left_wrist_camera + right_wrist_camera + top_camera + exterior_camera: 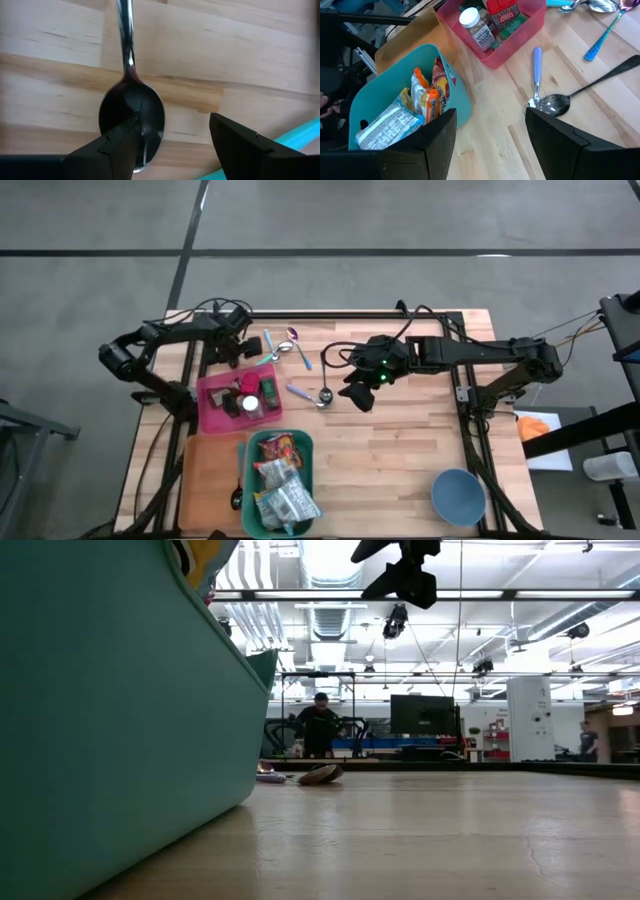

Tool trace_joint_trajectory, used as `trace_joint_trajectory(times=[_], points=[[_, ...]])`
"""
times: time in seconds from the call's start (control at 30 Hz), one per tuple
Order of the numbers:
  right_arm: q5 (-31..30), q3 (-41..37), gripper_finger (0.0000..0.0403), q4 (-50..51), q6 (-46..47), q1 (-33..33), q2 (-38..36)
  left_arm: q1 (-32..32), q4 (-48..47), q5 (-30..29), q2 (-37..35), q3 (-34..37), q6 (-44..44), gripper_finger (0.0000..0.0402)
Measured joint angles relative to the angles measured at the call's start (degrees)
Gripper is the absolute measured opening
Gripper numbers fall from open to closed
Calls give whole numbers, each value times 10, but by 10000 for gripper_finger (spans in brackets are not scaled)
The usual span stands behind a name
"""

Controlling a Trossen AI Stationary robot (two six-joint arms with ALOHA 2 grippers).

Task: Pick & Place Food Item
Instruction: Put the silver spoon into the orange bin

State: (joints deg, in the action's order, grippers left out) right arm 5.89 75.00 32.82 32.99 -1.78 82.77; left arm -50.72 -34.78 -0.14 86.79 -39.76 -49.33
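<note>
Above table centre: right gripper, fingers parted, nothing held.
Near back edge: left gripper over spoon, parted, empty; food packets inside teal bin.

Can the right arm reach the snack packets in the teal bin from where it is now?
Probably yes. The right gripper hangs open above bare table, and the teal bin is open-topped with snack packets exposed; nothing stands between.

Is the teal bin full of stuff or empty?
Full. The teal bin holds several snack packets piled up to its rim, seen in the high and right wrist views.
</note>
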Motion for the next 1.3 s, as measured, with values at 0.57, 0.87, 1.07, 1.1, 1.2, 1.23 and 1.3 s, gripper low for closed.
trace_joint_trajectory(times=[0.57, 0.87, 1.07, 1.1, 1.2, 1.23, 1.3], points=[[49, 0, 233, 0, -2, 0, 0, 16, 190, 116, 27, 6, 12, 237], [52, 0, 233, -1, -2, 0, 0, 20, 223, 131, 41, 6, 15, 237], [52, 0, 233, -2, -2, 0, 0, 20, 214, 137, 38, 5, 15, 237], [52, 0, 233, -2, -2, 0, 0, 20, 208, 142, 37, 3, 15, 237], [52, 0, 233, -3, -2, 0, 0, 20, 172, 144, 25, -6, 15, 237], [51, 0, 233, -4, -2, 0, 0, 20, 161, 142, 20, -9, 15, 237], [51, 0, 233, -4, -2, 0, 0, 20, 145, 132, 5, -17, 15, 237]])
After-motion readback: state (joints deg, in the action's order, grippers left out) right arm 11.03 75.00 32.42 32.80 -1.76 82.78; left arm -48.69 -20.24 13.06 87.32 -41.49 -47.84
